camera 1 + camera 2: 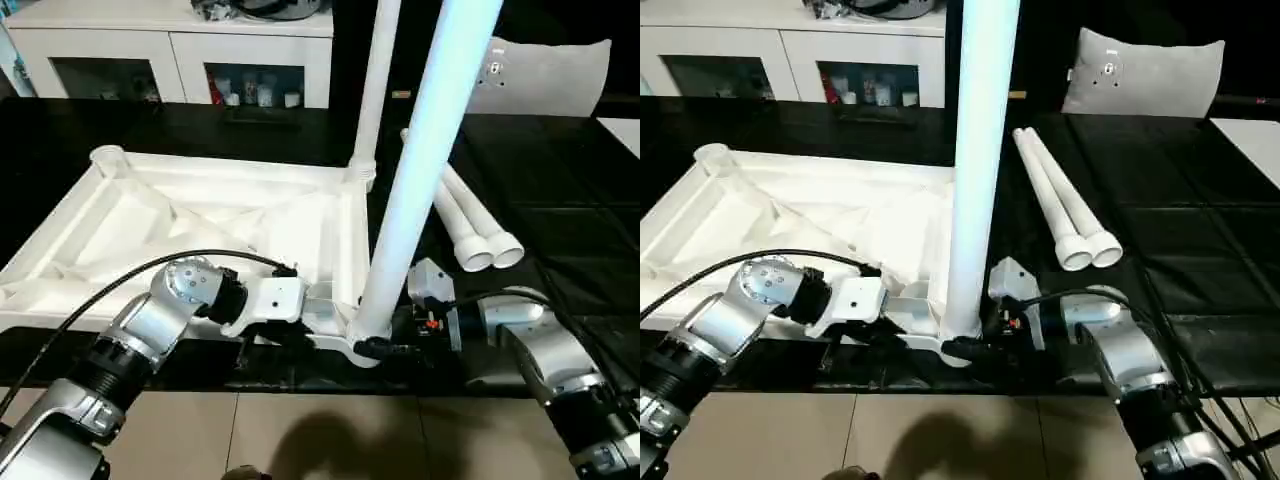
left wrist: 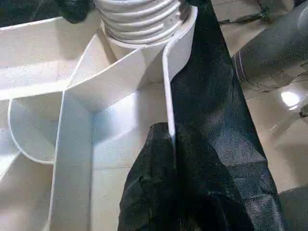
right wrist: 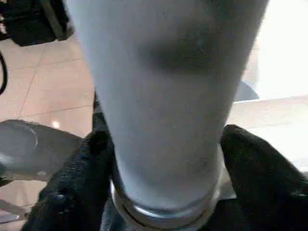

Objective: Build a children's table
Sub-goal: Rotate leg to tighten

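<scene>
One upright leg [image 1: 420,180] stands between right pincer [image 3: 163,159] fingers, gripped; left pincer [image 2: 175,192] pinches tabletop [image 1: 130,215] rim

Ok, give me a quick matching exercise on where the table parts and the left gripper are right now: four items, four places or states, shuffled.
Things:
1. near leg
2. far leg
3. two loose legs
4. left gripper

Places or states:
A. lying flat on the black surface, right of the table top
B. upright in the far right corner socket
C. shut on the table top's rim
D. upright in the near right corner socket

Pairs: 1-D, 2-B, 3-A, 4-C
</scene>
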Robot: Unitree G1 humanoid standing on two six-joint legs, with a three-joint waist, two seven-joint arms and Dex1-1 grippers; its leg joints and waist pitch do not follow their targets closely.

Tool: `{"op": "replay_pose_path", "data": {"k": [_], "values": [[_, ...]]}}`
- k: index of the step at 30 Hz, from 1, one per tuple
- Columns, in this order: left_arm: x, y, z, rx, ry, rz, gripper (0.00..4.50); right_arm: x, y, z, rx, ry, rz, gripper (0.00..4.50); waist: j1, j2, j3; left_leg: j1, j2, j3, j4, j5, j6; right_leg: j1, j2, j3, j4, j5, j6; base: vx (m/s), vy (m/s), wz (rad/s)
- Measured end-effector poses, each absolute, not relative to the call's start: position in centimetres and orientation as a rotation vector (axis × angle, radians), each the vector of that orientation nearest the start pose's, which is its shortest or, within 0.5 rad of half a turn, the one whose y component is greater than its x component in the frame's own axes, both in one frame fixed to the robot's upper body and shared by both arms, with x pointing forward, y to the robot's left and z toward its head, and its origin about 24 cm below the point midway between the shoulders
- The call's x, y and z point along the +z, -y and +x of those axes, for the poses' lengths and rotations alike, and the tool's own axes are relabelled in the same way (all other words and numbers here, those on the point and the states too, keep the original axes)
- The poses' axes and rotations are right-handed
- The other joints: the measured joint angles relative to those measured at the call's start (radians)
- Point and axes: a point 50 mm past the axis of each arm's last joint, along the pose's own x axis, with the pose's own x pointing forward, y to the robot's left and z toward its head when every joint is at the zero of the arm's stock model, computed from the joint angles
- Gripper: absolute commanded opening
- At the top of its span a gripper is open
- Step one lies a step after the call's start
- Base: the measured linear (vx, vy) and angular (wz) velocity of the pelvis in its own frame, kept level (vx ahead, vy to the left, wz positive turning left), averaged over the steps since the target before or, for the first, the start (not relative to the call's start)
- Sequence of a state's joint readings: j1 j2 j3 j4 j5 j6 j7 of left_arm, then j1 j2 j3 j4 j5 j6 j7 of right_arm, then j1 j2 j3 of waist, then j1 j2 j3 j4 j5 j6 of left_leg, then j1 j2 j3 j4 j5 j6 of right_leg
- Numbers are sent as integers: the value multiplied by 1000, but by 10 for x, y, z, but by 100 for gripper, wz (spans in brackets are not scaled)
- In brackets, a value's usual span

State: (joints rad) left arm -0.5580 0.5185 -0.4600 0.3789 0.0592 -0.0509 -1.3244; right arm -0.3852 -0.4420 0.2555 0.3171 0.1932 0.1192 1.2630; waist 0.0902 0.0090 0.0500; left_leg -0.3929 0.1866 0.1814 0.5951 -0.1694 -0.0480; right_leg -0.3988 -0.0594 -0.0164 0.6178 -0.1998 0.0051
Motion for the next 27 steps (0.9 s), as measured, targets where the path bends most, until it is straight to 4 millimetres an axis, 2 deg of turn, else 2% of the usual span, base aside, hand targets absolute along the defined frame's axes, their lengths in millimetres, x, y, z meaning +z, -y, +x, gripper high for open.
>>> {"op": "replay_pose_path", "data": {"k": [5,14,17,20,23,27], "values": [[66,-132,294,-1596,-387,751,0,53,142,278,1428,-317,-219,286,0,0,0,0,0,0,0,0,0,0,0,0,1,0,0,0,0,0],[64,-135,293,-1556,-430,667,0,49,137,275,1389,-317,-148,276,-2,0,0,3,2,2,0,0,0,0,1,0,3,0,0,0,0,0],[61,-136,292,-1447,-463,580,0,44,130,275,1268,-325,-87,275,-11,-1,0,8,2,3,0,1,-1,2,1,2,5,0,0,0,0,0],[59,-133,295,-1326,-480,522,0,39,123,282,1099,-297,-47,275,-38,-1,0,10,1,3,2,2,-4,2,0,3,8,1,-1,0,0,0],[56,-123,299,-1179,-486,463,0,34,112,295,865,-273,29,275,-62,-6,-1,10,2,3,3,4,-6,0,0,2,8,-1,2,0,0,0],[56,-106,301,-1054,-500,395,0,35,103,308,671,-279,87,275,-63,-10,0,10,2,1,3,4,-7,-3,1,1,8,-1,2,0,0,0]]}}
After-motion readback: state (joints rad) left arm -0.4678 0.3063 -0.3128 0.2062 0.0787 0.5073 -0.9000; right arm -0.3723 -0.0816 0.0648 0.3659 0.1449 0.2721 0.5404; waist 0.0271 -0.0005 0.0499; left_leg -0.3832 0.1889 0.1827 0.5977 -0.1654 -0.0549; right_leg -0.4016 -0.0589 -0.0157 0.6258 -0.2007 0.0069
